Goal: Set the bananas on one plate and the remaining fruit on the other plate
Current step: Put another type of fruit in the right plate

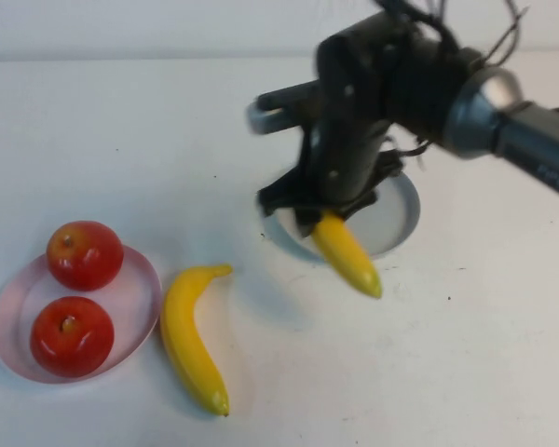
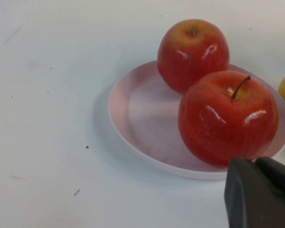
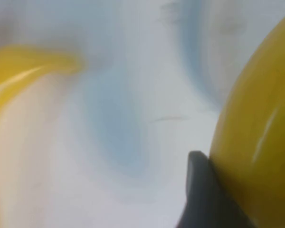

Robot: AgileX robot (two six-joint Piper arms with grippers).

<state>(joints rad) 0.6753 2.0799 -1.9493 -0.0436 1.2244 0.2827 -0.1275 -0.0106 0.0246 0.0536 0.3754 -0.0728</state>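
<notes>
From the high camera, half the job looks settled: two glossy red apples (image 1: 84, 254) (image 1: 71, 335) sit side by side on the round pale pink plate (image 1: 145, 296) at the near left. The bananas are what's left. One smooth curved yellow banana (image 1: 192, 337) lies on the white table (image 1: 168, 140) just right of that plate. The other yellow banana (image 1: 347, 253) is clamped in the right gripper (image 1: 324, 212), hanging tilted over the near rim of the round grey plate (image 1: 402, 216), which holds nothing yet. The left gripper is out of this view.

Left wrist camera: both apples close up, shiny, stems up, touching each other on the pink plate. The left gripper (image 2: 260, 192) shows only as a dark tip near the plate; whether its fingers are open or closed, I cannot tell.

Right wrist camera: a dark finger (image 3: 204, 194) presses against the held banana's yellow skin; the loose banana shows blurred beyond.
</notes>
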